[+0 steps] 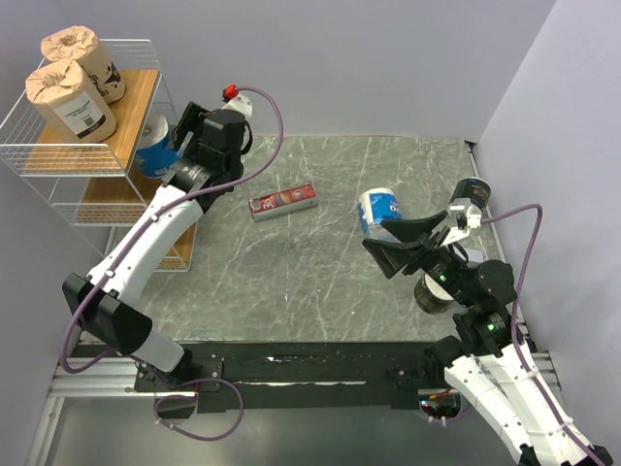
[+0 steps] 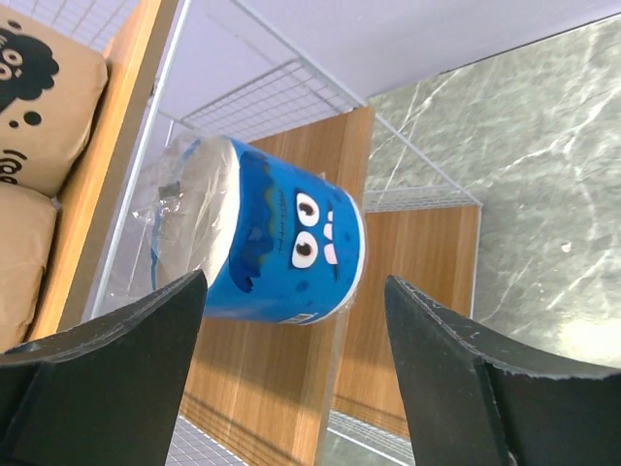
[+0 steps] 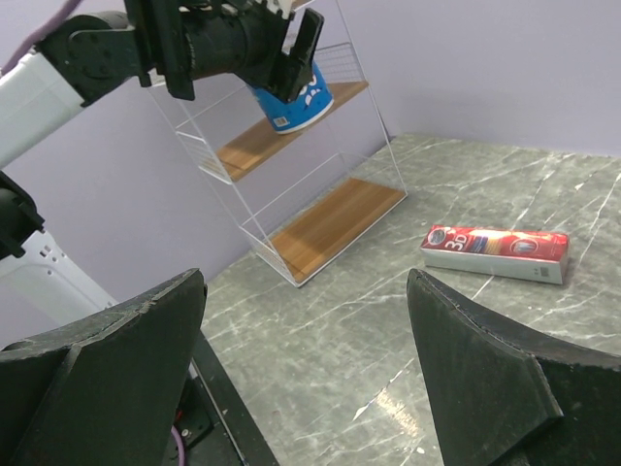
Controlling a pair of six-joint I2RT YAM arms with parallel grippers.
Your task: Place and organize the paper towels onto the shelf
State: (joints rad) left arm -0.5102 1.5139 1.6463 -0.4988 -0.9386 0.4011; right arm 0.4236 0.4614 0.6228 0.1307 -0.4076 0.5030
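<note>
The white wire shelf (image 1: 58, 160) stands at the far left. Two kraft-brown rolls (image 1: 70, 97) sit on its top board and also show in the left wrist view (image 2: 39, 87). A blue roll with a monster face (image 2: 267, 243) rests on the middle board (image 2: 291, 379). My left gripper (image 2: 296, 282) is open just short of it, a finger on each side, not touching. It shows from above too (image 1: 155, 146). Another blue-and-white roll (image 1: 380, 211) lies on the table by my open, empty right gripper (image 1: 403, 248). Two dark rolls (image 1: 473, 194) (image 1: 432, 294) sit at the right, partly hidden by the right arm.
A flat red box (image 1: 282, 202) lies on the grey marble table (image 1: 320, 282) between the shelf and the right gripper; it also shows in the right wrist view (image 3: 495, 252). The shelf's lowest board (image 3: 335, 223) is bare. Walls close in behind and at the right.
</note>
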